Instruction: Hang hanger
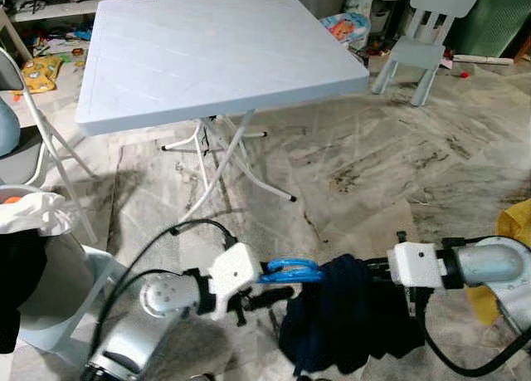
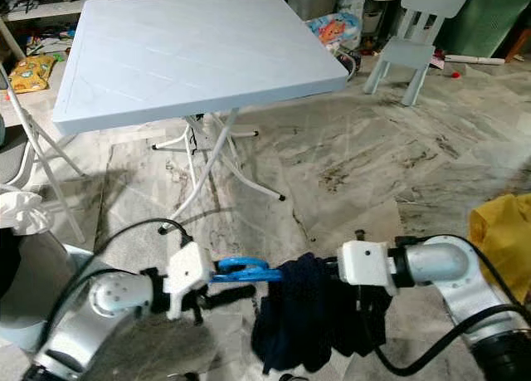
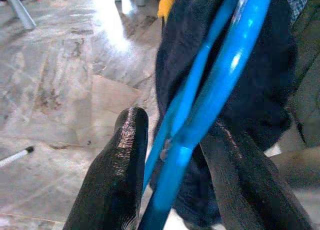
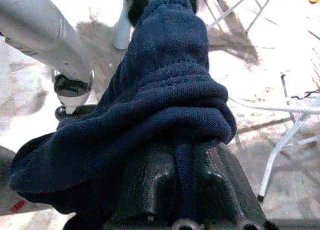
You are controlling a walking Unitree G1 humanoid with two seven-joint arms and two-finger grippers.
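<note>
The left gripper (image 1: pixel 278 296) is open around the blue hanger (image 1: pixel 290 271) low in front of the robot, well short of the tabletop (image 1: pixel 216 53). In the left wrist view its two black fingers (image 3: pixel 112 175) are sitting either side of the blue bars, but its jaws are not yet pinching the hanger. The hanger's long axis is lying roughly level, running from the left gripper across toward the right gripper (image 1: pixel 377 273), with its far end buried in a dark blue garment (image 1: pixel 344 323).

The right gripper is meeting that garment from the opposite side; in the right wrist view the cloth (image 4: pixel 160 115) is bunched between its fingers (image 4: pixel 150 185), so its jaws are pressed onto fabric. The garment is drooping below the hanger between both arms, above the marbled floor (image 1: pixel 373 165).

Nothing to hang from is appearing near the tabletop, so the hanging spot probably lies elsewhere. The left arm is at the hanger itself and seems better placed to lift it.
</note>
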